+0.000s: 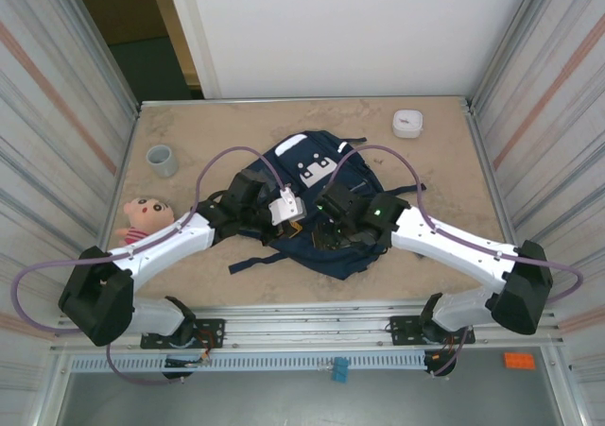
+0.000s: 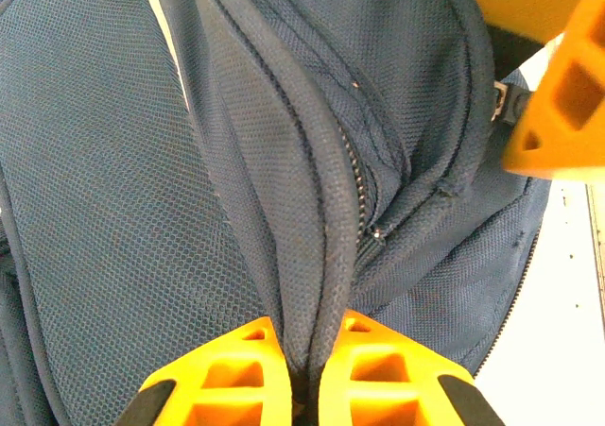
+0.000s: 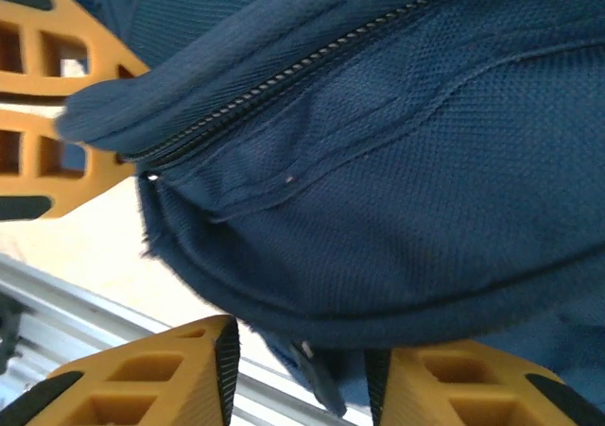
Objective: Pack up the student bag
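The student bag (image 1: 312, 161), navy blue with white patches near its top, lies in the middle of the table. My left gripper (image 1: 304, 220) sits at its near part. In the left wrist view this gripper (image 2: 302, 374) is shut on a raised fold of the bag (image 2: 312, 190) beside the zipper (image 2: 357, 176). My right gripper (image 1: 331, 223) is right next to it over the same area. Its jaws (image 3: 302, 374) stand apart around the bag's lower edge (image 3: 378, 284), where a dark tab hangs between them. The left gripper's orange fingers (image 3: 57, 76) pinch the fabric at the upper left of that view.
A grey cup (image 1: 162, 160) stands at the far left and a doll (image 1: 142, 216) lies by the left arm. A small white container (image 1: 407, 123) sits at the far right. Metal walls close both sides, and a rail (image 1: 312, 313) runs along the near edge.
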